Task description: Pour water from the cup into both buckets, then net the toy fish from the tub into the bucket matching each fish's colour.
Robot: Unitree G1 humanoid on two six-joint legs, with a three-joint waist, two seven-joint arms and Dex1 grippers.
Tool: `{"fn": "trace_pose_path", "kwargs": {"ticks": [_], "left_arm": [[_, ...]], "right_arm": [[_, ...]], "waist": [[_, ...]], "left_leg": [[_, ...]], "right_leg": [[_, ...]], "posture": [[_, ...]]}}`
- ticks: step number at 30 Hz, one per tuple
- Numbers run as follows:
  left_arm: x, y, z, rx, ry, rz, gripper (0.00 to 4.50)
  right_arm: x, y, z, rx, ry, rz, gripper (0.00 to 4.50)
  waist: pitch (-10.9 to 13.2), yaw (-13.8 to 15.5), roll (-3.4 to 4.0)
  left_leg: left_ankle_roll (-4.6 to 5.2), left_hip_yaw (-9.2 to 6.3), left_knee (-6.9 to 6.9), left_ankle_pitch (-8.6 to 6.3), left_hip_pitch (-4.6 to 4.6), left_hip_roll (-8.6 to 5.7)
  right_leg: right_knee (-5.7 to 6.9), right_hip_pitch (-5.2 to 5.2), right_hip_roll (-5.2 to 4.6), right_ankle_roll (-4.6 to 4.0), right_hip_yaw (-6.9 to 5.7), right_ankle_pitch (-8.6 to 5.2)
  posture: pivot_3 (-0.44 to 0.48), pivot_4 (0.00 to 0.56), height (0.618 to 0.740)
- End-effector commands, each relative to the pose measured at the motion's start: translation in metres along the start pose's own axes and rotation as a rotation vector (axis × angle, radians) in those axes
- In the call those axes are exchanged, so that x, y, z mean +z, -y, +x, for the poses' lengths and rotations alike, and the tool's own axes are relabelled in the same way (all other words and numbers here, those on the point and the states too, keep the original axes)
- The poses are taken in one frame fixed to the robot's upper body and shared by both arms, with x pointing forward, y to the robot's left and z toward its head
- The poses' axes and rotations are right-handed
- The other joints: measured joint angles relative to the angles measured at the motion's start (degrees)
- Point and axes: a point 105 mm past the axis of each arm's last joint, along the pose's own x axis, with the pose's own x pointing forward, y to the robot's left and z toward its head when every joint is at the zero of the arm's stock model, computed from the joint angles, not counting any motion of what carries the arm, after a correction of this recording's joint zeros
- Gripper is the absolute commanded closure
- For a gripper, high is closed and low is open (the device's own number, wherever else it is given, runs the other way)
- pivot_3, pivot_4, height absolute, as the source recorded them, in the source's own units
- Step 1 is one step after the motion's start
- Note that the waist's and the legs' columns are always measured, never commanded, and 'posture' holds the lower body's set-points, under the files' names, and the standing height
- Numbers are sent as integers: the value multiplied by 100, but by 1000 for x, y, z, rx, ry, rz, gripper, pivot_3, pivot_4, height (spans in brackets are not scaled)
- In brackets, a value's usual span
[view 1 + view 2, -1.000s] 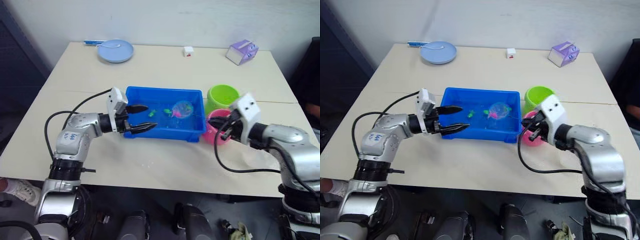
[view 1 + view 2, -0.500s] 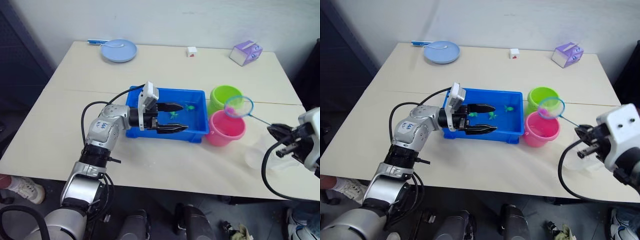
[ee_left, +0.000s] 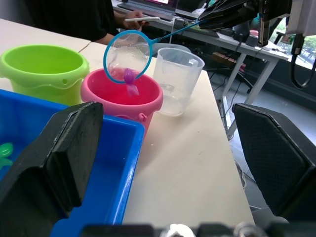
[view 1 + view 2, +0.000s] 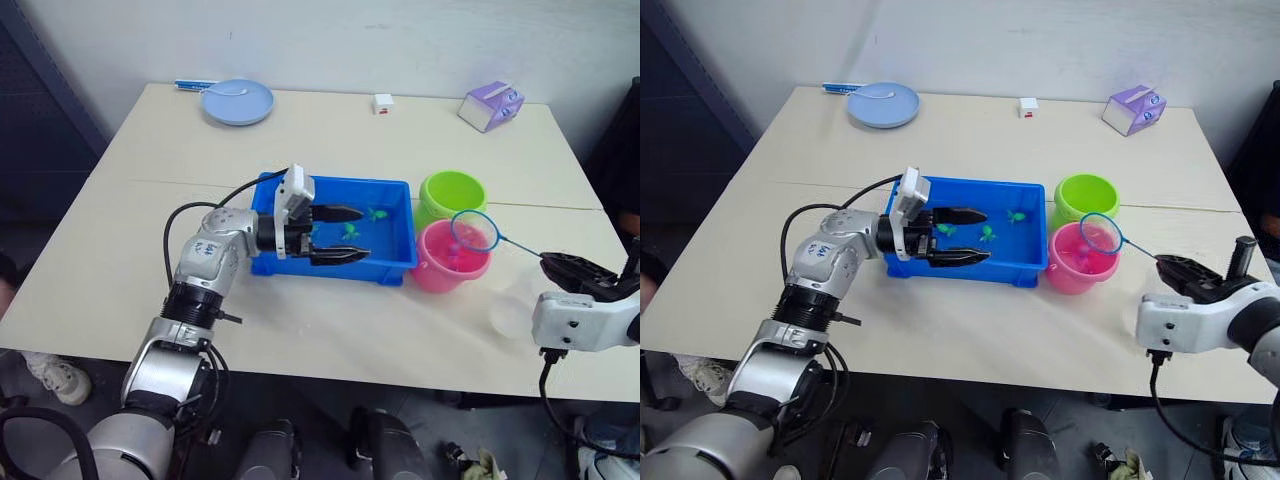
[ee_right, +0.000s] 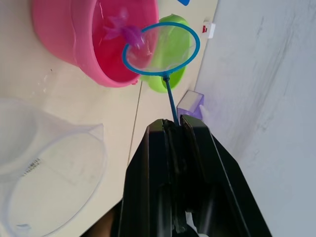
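The net (image 4: 474, 231), a light-blue hoop on a thin handle, hangs just above the pink bucket (image 4: 437, 272) with a pink fish (image 5: 132, 34) dropping out of its mesh. My right gripper (image 5: 176, 121) is shut on the net's handle, at the table's right edge (image 4: 565, 265). The green bucket (image 4: 452, 192) stands just behind the pink one. Left of both is the blue tub (image 4: 402, 226), holding green fish (image 4: 377, 213). My left gripper (image 4: 345, 235) is open over the tub's middle, holding nothing. The clear cup (image 3: 177, 74) stands on the table right of the pink bucket.
A pale-blue plate (image 4: 237, 101), a small white cube (image 4: 381, 102) and a purple box (image 4: 489, 104) lie along the table's far edge. A person with a phone (image 3: 113, 19) sits beyond the table in the left wrist view.
The net rose out of the tub with the pink fish, swung right and now dips over the pink bucket. My left gripper moved right over the tub and stays open.
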Motion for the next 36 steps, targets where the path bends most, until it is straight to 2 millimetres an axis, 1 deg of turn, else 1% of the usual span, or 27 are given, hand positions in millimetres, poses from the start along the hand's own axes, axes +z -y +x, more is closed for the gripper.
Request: {"fn": "trace_pose_path", "kwargs": {"ticks": [1, 4, 6, 7, 8, 10, 12, 13, 15, 18, 21, 25, 29, 30, 32, 35, 36], "left_arm": [[7, -3, -8, 32, 16, 39, 0], [4, -9, -15, 73, 5, 40, 0], [2, -14, -22, 109, -4, 38, 0], [-1, -18, -27, 143, -22, 38, 0], [-5, -22, -32, 173, -41, 39, 0], [-9, -27, -41, 217, -72, 46, 0], [-8, -30, -49, 250, -79, 49, 0], [-7, -31, -55, 271, -84, 55, 0], [-6, -32, -63, 296, -93, 65, 0], [-6, -28, -71, 323, -112, 82, 0], [-5, -22, -76, 333, -114, 82, 0], [-2, -16, -78, 356, -110, 85, 0], [1, -10, -79, 373, -104, 88, 0], [1, -9, -79, 378, -103, 87, 0], [2, -7, -80, 385, -102, 85, 0], [1, -6, -83, 400, -107, 81, 0], [-2, -5, -84, 400, -121, 83, 0]], "right_arm": [[-1, 13, -2, -51, 17, -53, 3700], [-2, 14, 1, -55, 40, -33, 3700], [-4, 27, 4, -131, 53, 99, 3700], [-1, 35, 9, -160, 85, 158, 3700], [3, 40, 14, -175, 116, 193, 3700], [10, 47, 27, -174, 162, 204, 3700], [16, 52, 42, -168, 202, 203, 3700], [20, 54, 52, -162, 234, 229, 3700], [27, 57, 65, -150, 279, 269, 3700], [36, 56, 85, -104, 319, 311, 3700], [36, 54, 100, -80, 308, 281, 3700], [42, 57, 118, -72, 335, 182, 3700], [42, 55, 140, -49, 327, 54, 3700], [42, 55, 144, -45, 336, 51, 3700], [44, 57, 147, -41, 362, 88, 3700], [52, 57, 144, -21, 426, 188, 3700], [56, 51, 141, 13, 450, 196, 3700]], "waist": [[0, -1, 0], [0, -12, 0], [1, -14, -2], [1, -27, -1], [1, -63, -1], [0, -79, 2], [0, -76, 2], [1, -77, 1], [1, -83, 1], [1, -81, 1], [1, -38, 2], [1, -33, 1], [1, -88, 2], [1, -109, 2], [1, -145, 1], [1, -161, 2], [1, -161, 2]], "left_leg": [[0, -1, 0, 0, 1, 2], [0, -3, 0, 0, 1, 3], [0, -2, 1, 0, 2, 4], [0, -2, 3, 0, 1, 5], [0, -1, 4, 0, 4, 6], [0, 0, 2, 0, 8, 6], [0, -3, 3, 0, 6, 9], [0, -4, 2, 0, 4, 9], [0, -5, 4, 0, 0, 8], [1, -8, 5, 0, -5, 3], [1, -16, 7, 0, -13, 1], [2, -16, 12, 0, -15, 0], [2, -18, 10, 0, -14, 2], [2, -17, 9, 0, -14, 2], [2, -21, 10, 0, -14, 2], [2, -22, 9, 0, -15, 5], [2, -21, 10, 0, -14, 5]], "right_leg": [[0, 1, -1, 0, 0, 0], [1, 1, -2, 0, 0, 0], [2, 1, -3, 0, 1, 0], [2, 1, -2, 0, 0, 0], [4, 1, -2, 0, 1, 0], [7, 2, -4, -1, 3, 0], [7, 1, -3, -1, -1, 0], [6, -1, -4, -1, -2, 0], [4, -2, -5, -1, -5, 0], [3, -4, -12, -1, -10, 0], [2, -5, -19, -1, -21, 0], [1, -4, -22, -1, -22, 0], [2, -4, -21, -1, -23, 0], [1, -5, -22, -1, -21, 0], [2, -4, -22, -1, -23, 0], [3, -5, -21, -1, -24, 0], [3, -5, -21, -1, -24, 0]], "posture": [[0, 150, 739], [0, 150, 739], [0, 150, 739], [0, 150, 739], [0, 150, 739], [0, 150, 739], [0, 150, 739], [0, 150, 739], [0, 150, 739], [0, 150, 739], [0, 150, 739], [0, 150, 739], [0, 150, 739], [0, 150, 739], [0, 150, 739], [0, 150, 739], [0, 150, 739]]}}
